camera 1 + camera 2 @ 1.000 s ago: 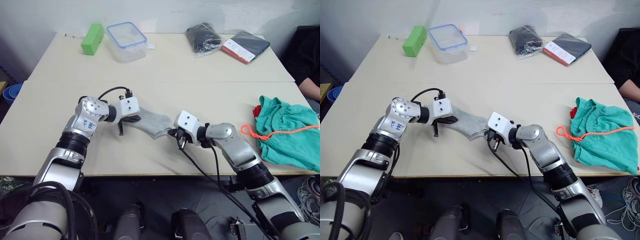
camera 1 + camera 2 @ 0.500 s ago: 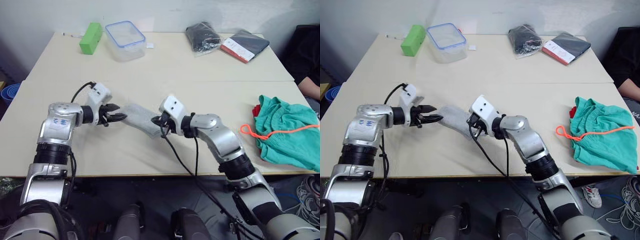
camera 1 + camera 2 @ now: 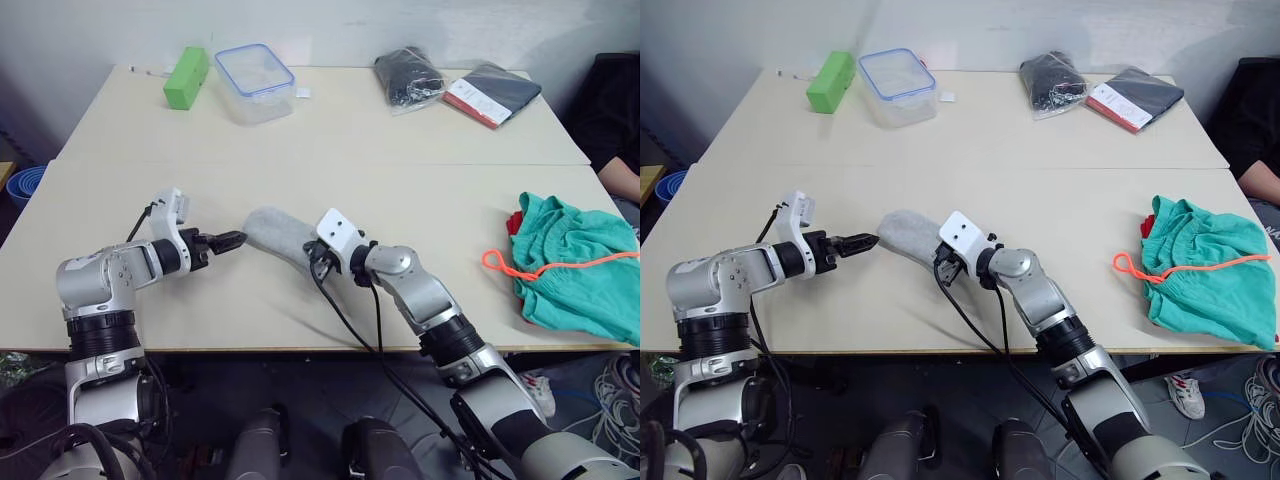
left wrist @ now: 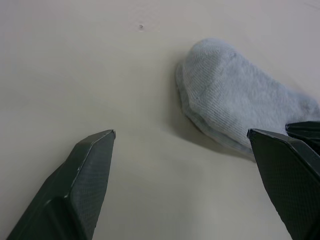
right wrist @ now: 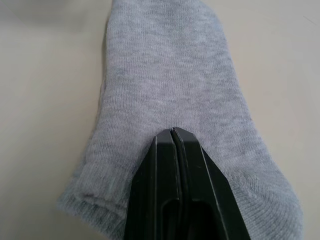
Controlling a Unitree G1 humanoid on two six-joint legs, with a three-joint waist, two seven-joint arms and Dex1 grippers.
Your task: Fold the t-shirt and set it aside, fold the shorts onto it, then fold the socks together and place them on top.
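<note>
The light grey socks (image 3: 278, 231) lie stacked together on the table's near middle, toe end toward my left. My right gripper (image 3: 318, 262) is shut on their cuff end; in the right wrist view its fingers (image 5: 172, 165) press together over the knit (image 5: 165, 75). My left gripper (image 3: 232, 240) stands open just left of the toe end, not touching it, with the socks (image 4: 235, 95) ahead of its spread fingers (image 4: 90, 170). At the right edge the teal-green shorts (image 3: 575, 265) with an orange drawstring (image 3: 545, 264) lie on the t-shirt (image 3: 514, 221), of which a red corner shows.
Along the far edge stand a green box (image 3: 186, 77), a clear container with a blue rim (image 3: 253, 80), a black bag (image 3: 408, 75) and a dark packet (image 3: 492, 92). A blue bin (image 3: 22, 185) sits off the left side. A person (image 3: 620, 140) is at the right.
My left gripper has opened, let go of the socks' toe end and drawn back to the left. My right gripper has carried the socks leftward across the table.
</note>
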